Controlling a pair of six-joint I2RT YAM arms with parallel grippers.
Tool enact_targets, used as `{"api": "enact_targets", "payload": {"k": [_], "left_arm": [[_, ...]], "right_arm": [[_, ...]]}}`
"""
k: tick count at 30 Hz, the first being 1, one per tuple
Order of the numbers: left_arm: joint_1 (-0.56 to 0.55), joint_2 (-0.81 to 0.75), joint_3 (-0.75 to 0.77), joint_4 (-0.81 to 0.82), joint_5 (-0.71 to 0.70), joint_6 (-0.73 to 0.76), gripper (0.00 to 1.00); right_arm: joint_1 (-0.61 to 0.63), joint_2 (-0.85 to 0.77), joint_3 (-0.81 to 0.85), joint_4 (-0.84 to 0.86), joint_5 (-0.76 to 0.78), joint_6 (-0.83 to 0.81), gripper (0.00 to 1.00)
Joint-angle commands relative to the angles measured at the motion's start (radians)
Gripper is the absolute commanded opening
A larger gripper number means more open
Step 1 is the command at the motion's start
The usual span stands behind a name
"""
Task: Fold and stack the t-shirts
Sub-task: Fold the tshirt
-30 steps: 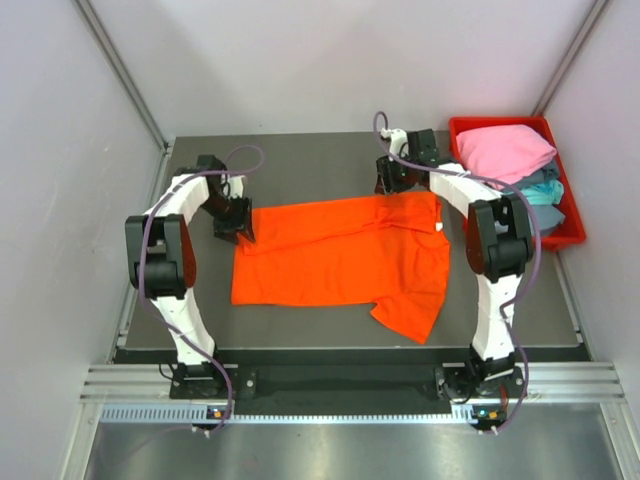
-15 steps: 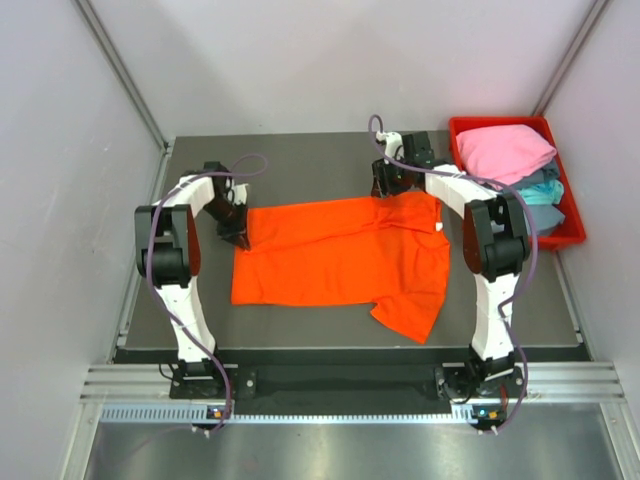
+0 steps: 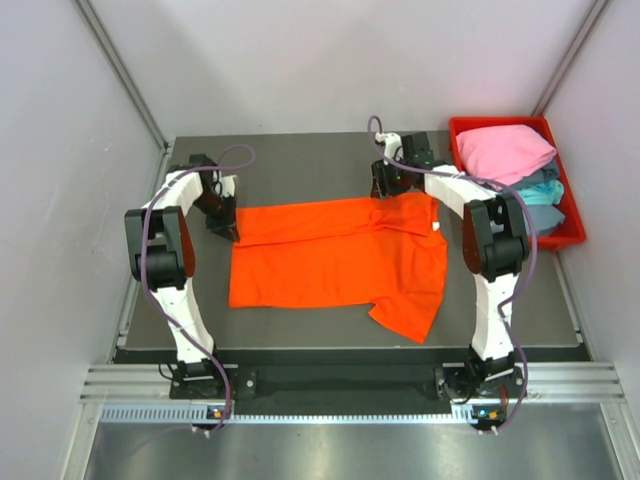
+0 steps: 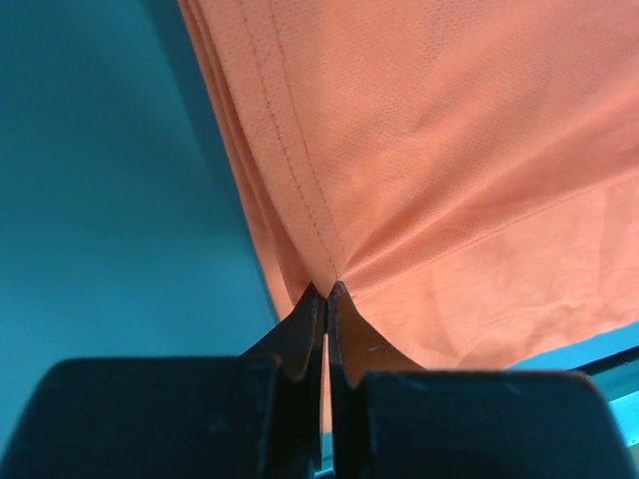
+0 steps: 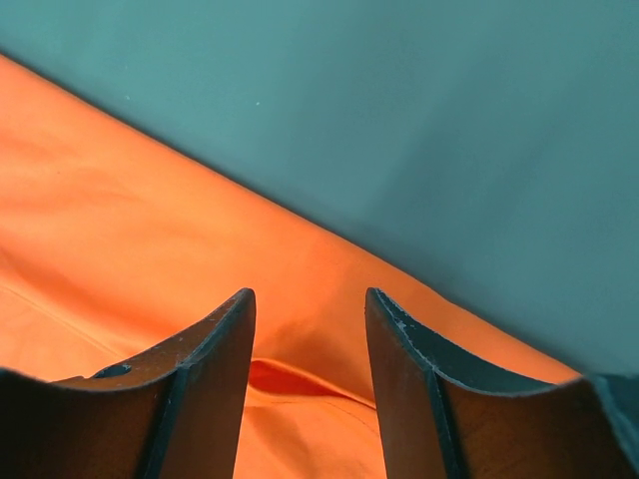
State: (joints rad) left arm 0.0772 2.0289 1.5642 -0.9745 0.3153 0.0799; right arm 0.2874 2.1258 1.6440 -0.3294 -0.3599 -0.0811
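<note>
A bright orange t-shirt (image 3: 340,255) lies spread on the dark table, folded partly along its length, one sleeve hanging toward the front right. My left gripper (image 3: 226,225) is shut on the shirt's far left corner; in the left wrist view the hemmed cloth (image 4: 429,160) gathers into the pinched jaws of the left gripper (image 4: 327,291). My right gripper (image 3: 388,190) stands open over the shirt's far edge near its right end; in the right wrist view the right gripper (image 5: 310,299) straddles a small fold of orange cloth (image 5: 120,239). More t-shirts, pink (image 3: 503,150) on top, teal and grey-blue below, lie piled in the bin.
A red plastic bin (image 3: 570,232) stands at the table's far right corner. Bare dark table (image 3: 300,160) lies behind the shirt, and a strip (image 3: 300,325) runs in front of it. Pale walls enclose the table.
My left gripper has closed on the shirt's far left corner and pulled it slightly left and back. The right gripper has hardly moved.
</note>
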Motion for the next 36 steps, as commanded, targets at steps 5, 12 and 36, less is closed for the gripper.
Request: {"api": "enact_targets", "payload": {"k": [5, 12, 36], "left_arm": [[0.004, -0.013, 0.025, -0.032, 0.045, -0.002, 0.05], [0.006, -0.009, 0.034, -0.024, 0.056, -0.006, 0.16], [0.004, -0.072, 0.034, 0.077, 0.024, -0.025, 0.39]], "right_arm": [[0.041, 0.000, -0.007, 0.013, 0.009, -0.008, 0.48], [0.061, -0.055, -0.098, -0.014, -0.001, -0.009, 0.48], [0.200, -0.549, -0.461, -0.100, 0.096, -0.046, 0.49]]}}
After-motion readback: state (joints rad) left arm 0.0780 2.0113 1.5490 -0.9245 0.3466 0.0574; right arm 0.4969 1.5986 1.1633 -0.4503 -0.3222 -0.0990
